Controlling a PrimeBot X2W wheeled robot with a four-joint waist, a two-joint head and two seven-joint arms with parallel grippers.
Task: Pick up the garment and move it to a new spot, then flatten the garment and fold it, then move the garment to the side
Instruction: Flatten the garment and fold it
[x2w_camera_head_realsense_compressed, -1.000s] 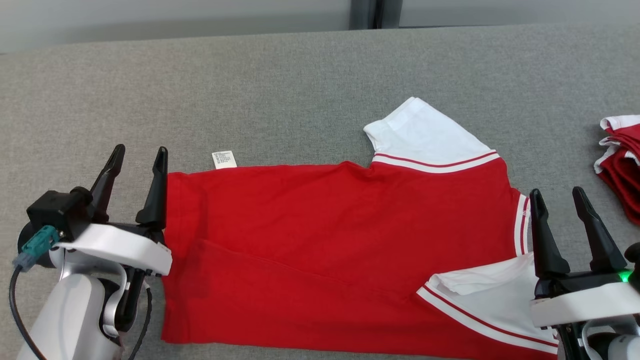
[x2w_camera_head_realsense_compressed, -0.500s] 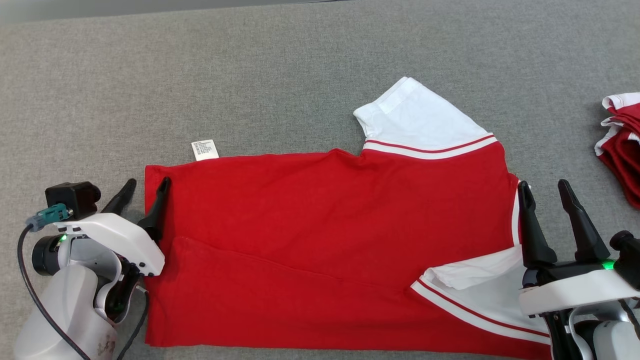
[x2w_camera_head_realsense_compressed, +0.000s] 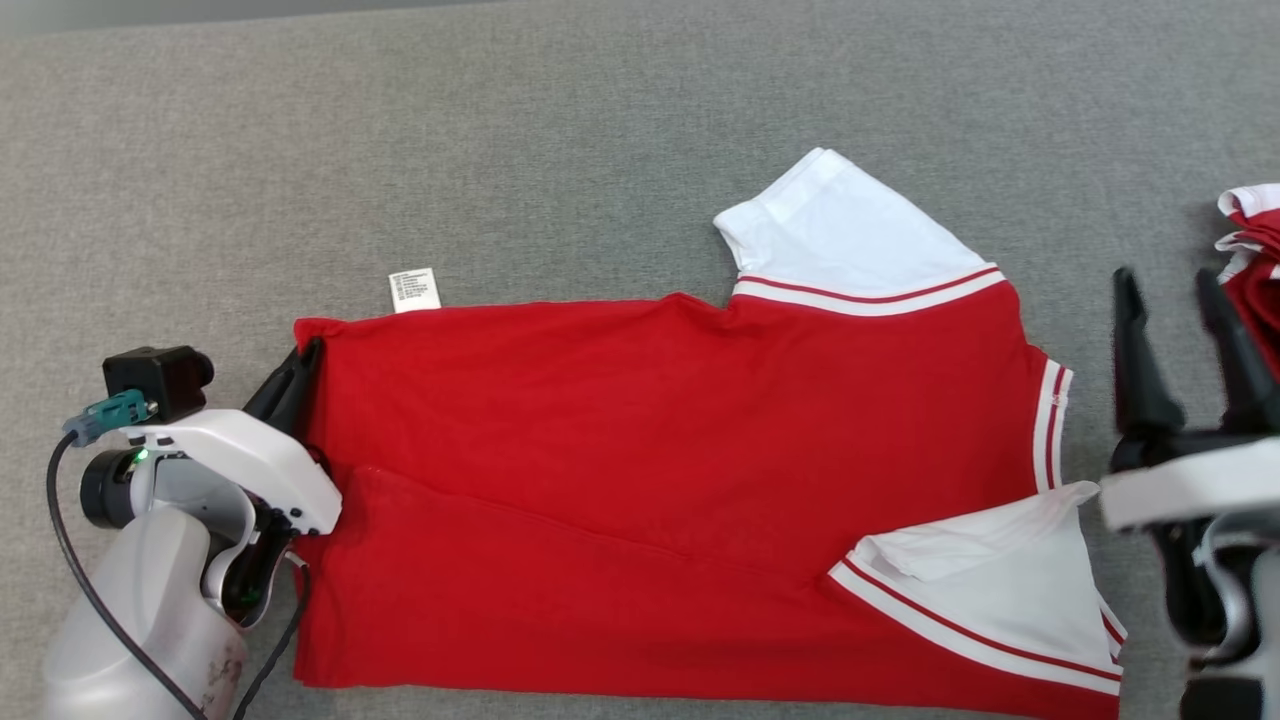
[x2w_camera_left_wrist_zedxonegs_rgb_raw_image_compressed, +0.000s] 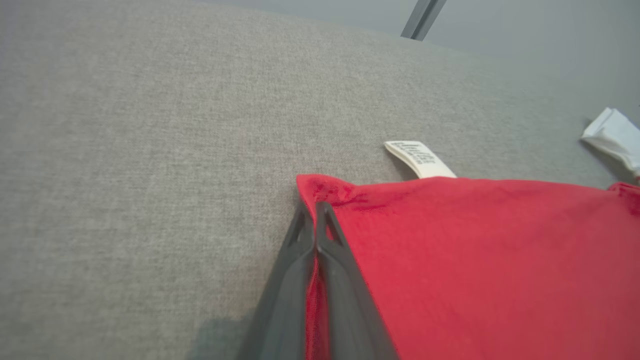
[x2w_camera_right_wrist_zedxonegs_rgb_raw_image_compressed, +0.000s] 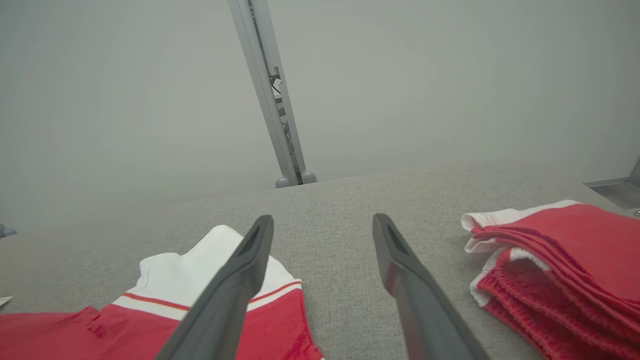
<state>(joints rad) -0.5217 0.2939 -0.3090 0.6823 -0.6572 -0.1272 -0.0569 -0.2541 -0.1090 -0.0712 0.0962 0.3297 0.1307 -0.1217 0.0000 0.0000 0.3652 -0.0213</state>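
One red garment (x2w_camera_head_realsense_compressed: 660, 420) with white sleeves lies spread on the grey table (x2w_camera_head_realsense_compressed: 600, 130). We see our left pincer (x2w_camera_left_wrist_zedxonegs_rgb_raw_image_compressed: 314, 210) pressed shut on its left corner, with a sliver of red cloth caught between the two dark fingers. From that pinched corner the garment stretches away to the pincer's right. A small white care label (x2w_camera_head_realsense_compressed: 414, 290) pokes out from the far edge, just beyond the fingertips and a little to their right. A fold runs slantwise across the near half of the cloth. At the opposite end the far sleeve (x2w_camera_head_realsense_compressed: 840, 235) points away from us, and the near sleeve (x2w_camera_head_realsense_compressed: 1000, 590) lies over the red body. Our right pincer (x2w_camera_head_realsense_compressed: 1167, 290) has its fingers wide apart with nothing between them, just beside the striped end of the garment and apart from it. To that pincer's right sits a stack of folded red and white clothes (x2w_camera_right_wrist_zedxonegs_rgb_raw_image_compressed: 560, 260). Beyond its fingertips a pale post (x2w_camera_right_wrist_zedxonegs_rgb_raw_image_compressed: 272, 95) rises behind the table's far edge.
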